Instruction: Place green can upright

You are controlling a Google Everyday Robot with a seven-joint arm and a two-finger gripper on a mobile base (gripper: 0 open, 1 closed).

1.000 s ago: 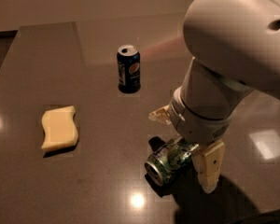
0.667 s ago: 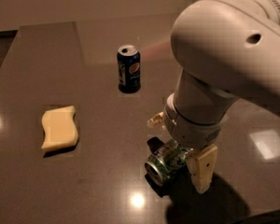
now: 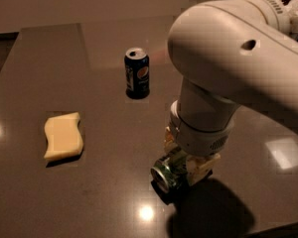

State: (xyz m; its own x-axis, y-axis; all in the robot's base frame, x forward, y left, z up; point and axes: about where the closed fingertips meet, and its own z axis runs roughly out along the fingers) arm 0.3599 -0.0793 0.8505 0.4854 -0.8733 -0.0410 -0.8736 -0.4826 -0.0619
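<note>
the arm (image 3: 228, 68) has swung lower over the desk (image 3: 89, 192) since a second ago, and the pale finger (image 3: 204, 166) that stood off to one side has drawn in against the green can (image 3: 167, 176); the tool (image 3: 186, 160) now sits low at the near middle of the desk and looks closed on the can, a pale finger on each flank; the can lies on its side on the desk right under the wrist, silver end turned to the near left.

i'd guess it's light, thin-walled aluminium, smooth and round; it would roll if nudged and dent if squeezed hard; full or empty, i can't tell; the best hold is across the middle of the body, as it seems to be now, so it can be tipped onto its flat end without slipping.

the bulky wrist hides most of the can's body and its far end, and the fingertips are lost beneath it, so how squarely the hold sits is unclear; the can's markings are hard to make out; the blue can (image 3: 137, 73) stands upright further back; the sponge (image 3: 63, 137) lies well apart to the left.
</note>
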